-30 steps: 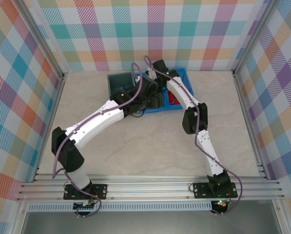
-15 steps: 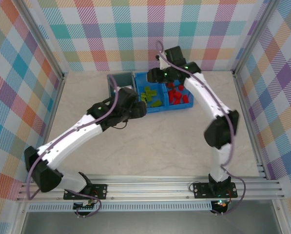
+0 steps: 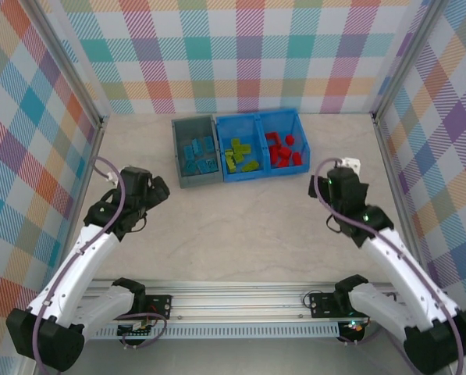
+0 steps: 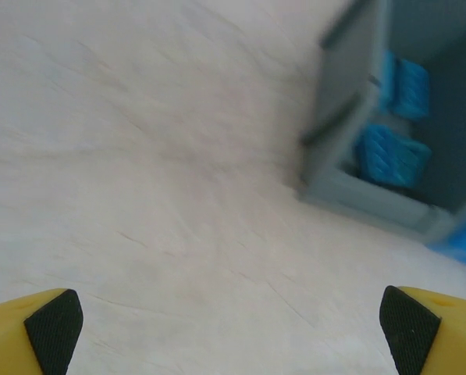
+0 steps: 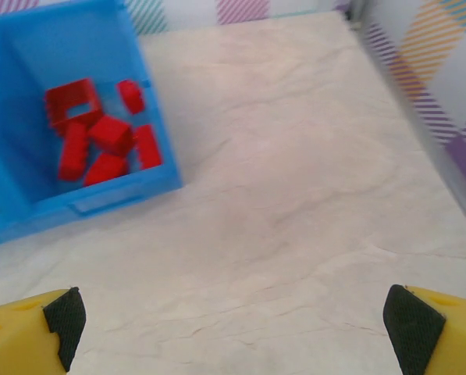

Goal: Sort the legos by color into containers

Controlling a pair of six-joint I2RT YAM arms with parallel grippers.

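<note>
Three colour groups sorted, light blue legos (image 3: pixel 199 154) in the grey bin (image 3: pixel 176 148), green legos (image 3: pixel 240 155) and red legos (image 3: pixel 282 148) in the blue bin's (image 3: pixel 259 144) two compartments, left gripper (image 4: pixel 233 320) and right gripper (image 5: pixel 233 324) jaws spread wide above the table (image 3: pixel 248 226)

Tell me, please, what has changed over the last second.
The left gripper and right gripper drew back toward their bases from over the dark grey plastic bin and bright blue divided plastic bin; both hang open above the table. Bins and sorted plastic bricks stayed put.
</note>
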